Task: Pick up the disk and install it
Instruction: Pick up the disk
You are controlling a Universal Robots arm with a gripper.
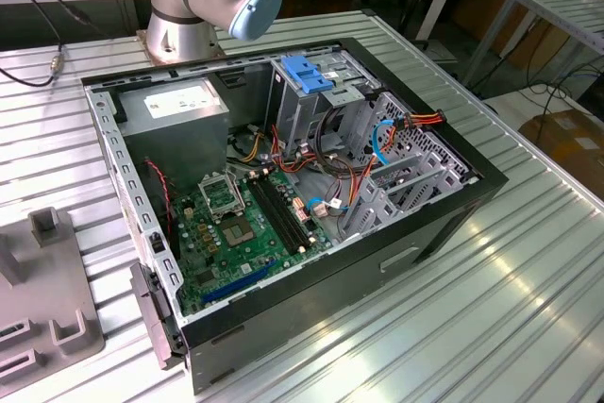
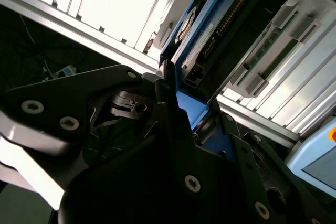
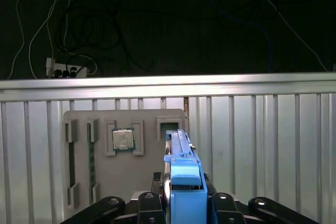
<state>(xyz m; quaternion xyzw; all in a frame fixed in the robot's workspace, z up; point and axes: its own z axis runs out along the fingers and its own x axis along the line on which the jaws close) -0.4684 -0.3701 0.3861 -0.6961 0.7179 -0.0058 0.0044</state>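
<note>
1. The black two-fingered gripper [image 3: 185, 195] is closed down to the thickness of the flat, rectangular silver metal disk [image 3: 181, 156]. Its fingers press on the blue plastic bracket that runs around the disk's edges.
2. In the second wrist view the disk [image 2: 220, 30] shows its connector end, with a dark finger [image 2: 169, 95] flat against the bracket.
3. In the first wrist view the disk is seen edge-on over a pale grey moulded fixture plate [image 3: 126, 177]. The plate carries a square metal-capped processor chip [image 3: 123, 140] and lies on the ribbed aluminium table [image 3: 262, 145]. I cannot tell whether the disk's far end touches the plate or hangs clear of it.
4. In the exterior view the open black computer case [image 1: 330, 299] fills the middle of the frame. Its tall metal drive cage with a blue plastic top [image 1: 307, 77] stands in the upper centre.
5. Loose red and orange cables [image 1: 363, 162] lie just beside the cage, on the exterior view's right.
6. Likely risks:
   - The hold is on plastic, so the bracket could flex and let the disk tilt or slip.
   - A tilted disk would probably jam at the cage mouth.
   - The cables could snag a corner.
   - If the disk dropped, it could strike the green motherboard [image 1: 236, 224].
</note>
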